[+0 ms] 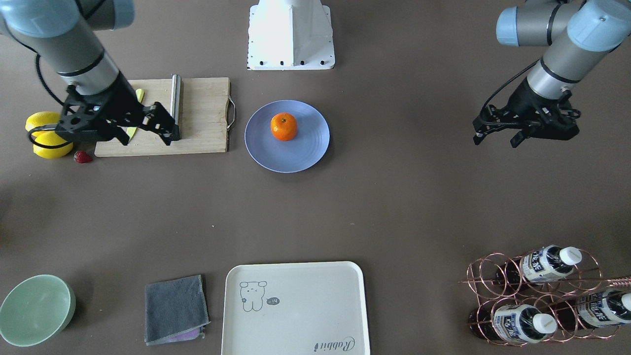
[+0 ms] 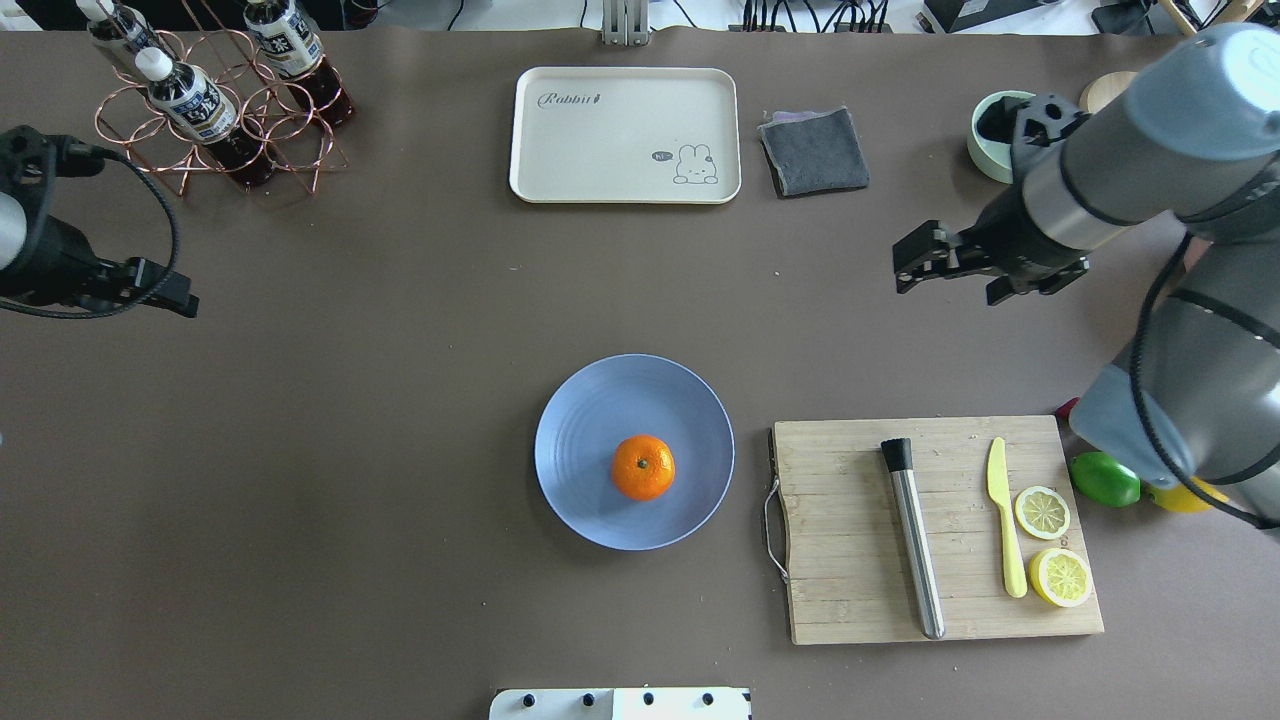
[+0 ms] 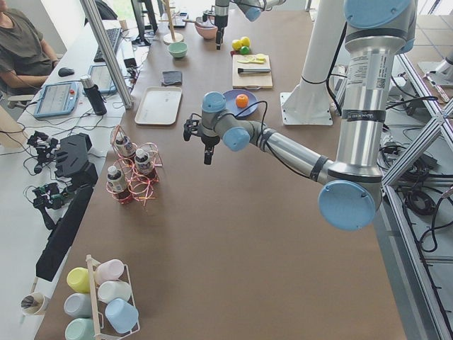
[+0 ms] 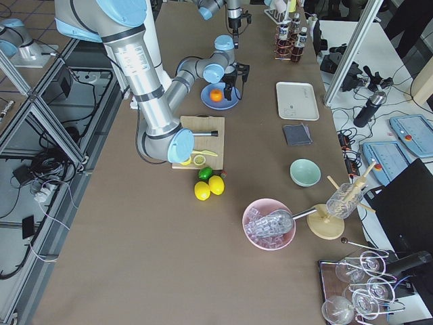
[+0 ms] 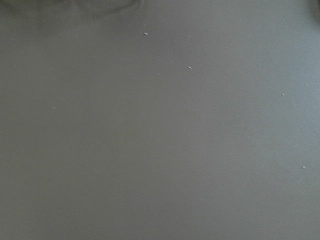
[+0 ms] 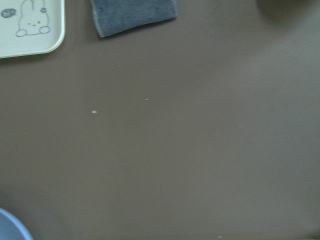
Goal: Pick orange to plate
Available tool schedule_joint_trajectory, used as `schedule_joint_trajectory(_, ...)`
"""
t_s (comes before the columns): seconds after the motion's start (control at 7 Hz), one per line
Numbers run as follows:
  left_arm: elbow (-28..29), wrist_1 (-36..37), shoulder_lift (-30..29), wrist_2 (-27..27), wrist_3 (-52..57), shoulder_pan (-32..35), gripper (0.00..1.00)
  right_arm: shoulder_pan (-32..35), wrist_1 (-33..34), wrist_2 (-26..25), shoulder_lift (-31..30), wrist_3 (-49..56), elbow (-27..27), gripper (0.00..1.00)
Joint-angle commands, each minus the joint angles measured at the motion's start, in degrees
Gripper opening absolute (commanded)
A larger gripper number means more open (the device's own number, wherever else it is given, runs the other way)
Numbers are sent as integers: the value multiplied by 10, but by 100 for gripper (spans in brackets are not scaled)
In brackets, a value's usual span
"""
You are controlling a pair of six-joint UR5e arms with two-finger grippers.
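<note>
The right gripper (image 1: 148, 138) hangs above the table with its jaws spread wide and nothing in them, well apart from the plate (image 1: 306, 148). The left gripper (image 1: 494, 142) looks open and empty too, far off to the other side. The orange (image 1: 284, 126) sits on the plate, near its middle. I'd guess it is light and firm with slightly yielding skin, and apt to roll. Take it gently across its widest part, from above.

orange (image 1: 284, 126) upright, centred on blue plate (image 1: 305, 153)
</note>
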State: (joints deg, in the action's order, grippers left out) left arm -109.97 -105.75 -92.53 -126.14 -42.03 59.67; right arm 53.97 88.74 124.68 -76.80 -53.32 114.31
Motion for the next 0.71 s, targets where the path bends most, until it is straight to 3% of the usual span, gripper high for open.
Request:
schedule_joint_trajectory(0.0,1,129,15,-63,250,155,97,206,4,82,-143,401,-59,100)
schedule_joint_trajectory(0.29,6,234,18,-71,448,279,97,363,6,88,-184,695,-183,100)
schedule_joint_trajectory(0.43,10,246,44,-79,501,310,97,419,11,87,-182,778,-233,100)
schedule_joint_trajectory(0.57,5,244,53,-107,502,312,97,438,16,87,-183,801,-240,100)
